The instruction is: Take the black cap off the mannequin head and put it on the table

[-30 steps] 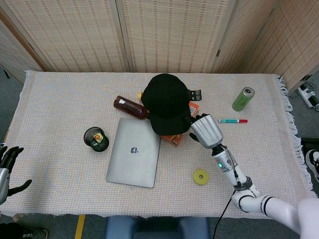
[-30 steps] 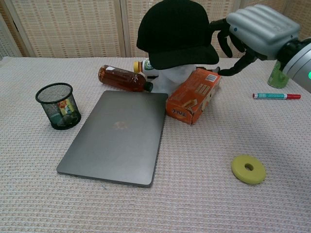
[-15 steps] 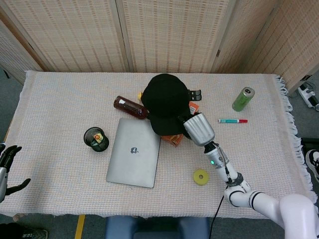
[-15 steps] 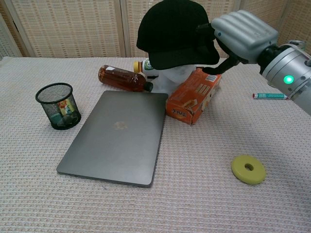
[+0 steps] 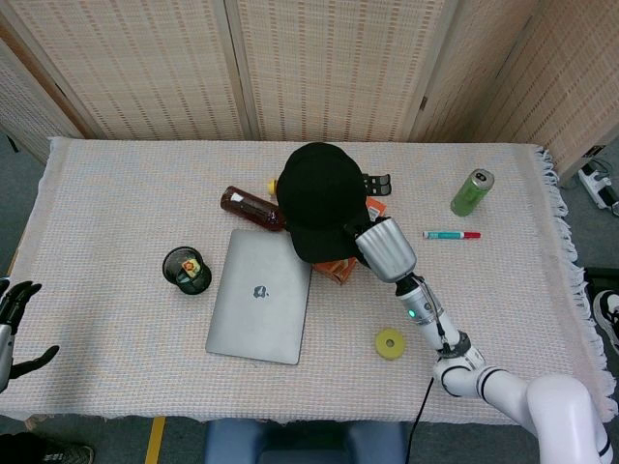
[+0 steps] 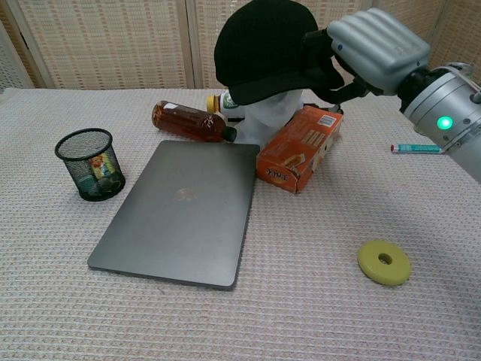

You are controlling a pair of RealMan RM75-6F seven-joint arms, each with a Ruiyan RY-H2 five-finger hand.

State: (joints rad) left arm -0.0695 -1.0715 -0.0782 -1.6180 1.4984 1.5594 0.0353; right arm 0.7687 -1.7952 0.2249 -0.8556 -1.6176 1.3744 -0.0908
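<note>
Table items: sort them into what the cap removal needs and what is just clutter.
Needed: black cap, mannequin head under it, right hand gripping the brim, table.

Clutter: laptop, orange box, brown bottle, mesh cup, yellow ring, green can, marker.

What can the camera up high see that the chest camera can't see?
Only the head view shows the left hand, held up above the table's left edge with fingers apart, and the whole green can.

Only the chest view shows the white mannequin head under the black cap.

Both show the laptop, the mesh cup, the orange box, the brown bottle, the marker and the yellow ring.
</note>
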